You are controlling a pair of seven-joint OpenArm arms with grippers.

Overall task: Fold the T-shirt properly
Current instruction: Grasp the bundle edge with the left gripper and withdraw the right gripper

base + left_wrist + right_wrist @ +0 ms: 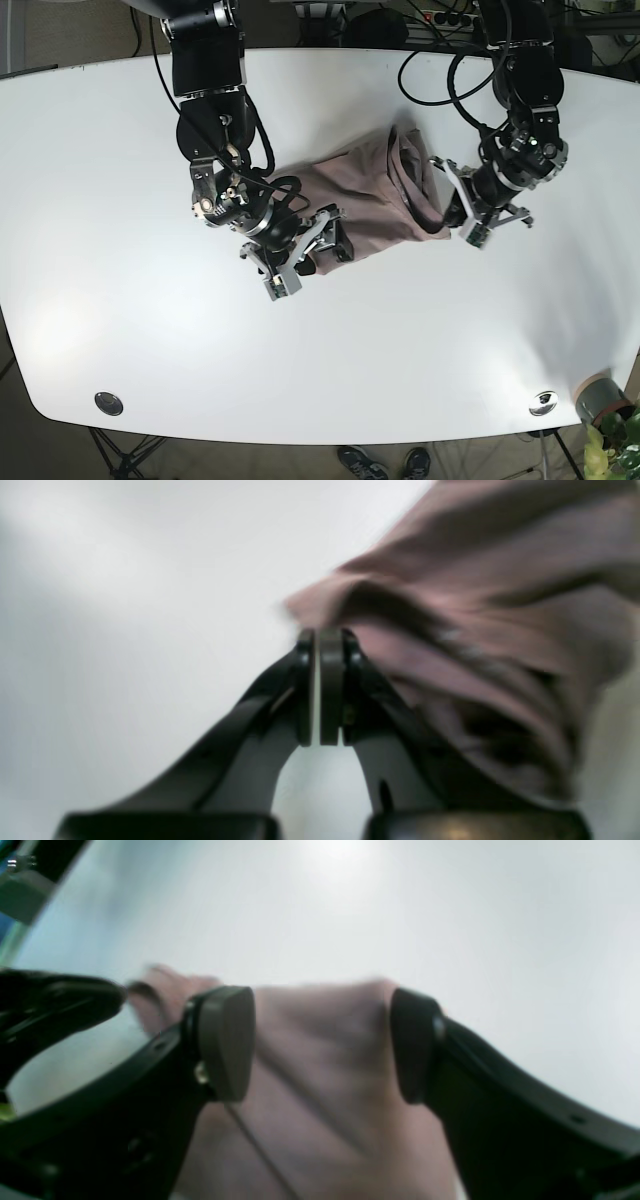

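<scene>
The mauve T-shirt (365, 195) lies bunched in the middle of the white table (120, 200). Its right part is turned up into a fold. My left gripper (447, 200) is at the shirt's right edge. In the left wrist view the left gripper (320, 635) is shut, with blurred cloth (475, 630) meeting its tips and draping to the right. My right gripper (325, 238) is at the shirt's lower left end. In the right wrist view the right gripper (317, 1045) is open, with the shirt (320, 1100) lying between its two pads.
Black cables (450, 90) hang over the table's far side. Two round metal fittings (108, 403) (543, 402) sit near the front edge. A pot with a plant (600, 400) stands off the front right corner.
</scene>
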